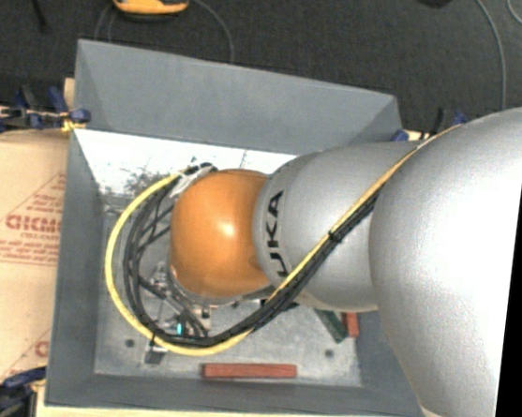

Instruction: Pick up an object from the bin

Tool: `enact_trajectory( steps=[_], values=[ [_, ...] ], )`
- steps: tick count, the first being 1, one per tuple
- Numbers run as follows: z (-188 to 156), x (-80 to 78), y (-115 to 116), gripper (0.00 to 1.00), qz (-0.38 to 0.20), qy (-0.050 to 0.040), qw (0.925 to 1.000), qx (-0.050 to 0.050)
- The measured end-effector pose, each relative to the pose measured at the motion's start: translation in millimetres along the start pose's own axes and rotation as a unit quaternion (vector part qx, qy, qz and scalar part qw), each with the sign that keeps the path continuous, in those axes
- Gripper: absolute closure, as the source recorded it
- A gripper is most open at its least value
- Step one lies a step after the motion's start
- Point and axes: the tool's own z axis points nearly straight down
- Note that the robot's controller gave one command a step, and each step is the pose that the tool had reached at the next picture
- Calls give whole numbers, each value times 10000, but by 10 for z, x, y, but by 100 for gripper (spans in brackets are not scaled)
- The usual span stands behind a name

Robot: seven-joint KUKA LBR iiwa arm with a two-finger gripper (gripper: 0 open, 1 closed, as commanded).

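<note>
My gripper (175, 318) is low over the front left part of the bin floor, mostly covered from above by the arm's wrist. A long, flat red-brown bar (250, 372) lies along the bin's front wall, just right of the gripper and apart from it. At the right side, a small green and red thing (341, 324) pokes out from under the arm. I cannot make out whether anything sits in the gripper.
The arm with its orange cover and looped yellow and black cables spans the middle and right of the bin and hides most of the floor. Bare grey floor shows at the front left corner and along the left wall.
</note>
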Motion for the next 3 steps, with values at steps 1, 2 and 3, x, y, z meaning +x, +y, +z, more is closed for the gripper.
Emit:
enact_trajectory(
  steps=[1,2,3],
  values=[
    [-40,-22,-6,0,18,-35,10000,-10],
    [538,-343,-521,100,585,-17,9983,-19],
    [538,-344,-522,100,590,-18,9983,-20]
  ],
)
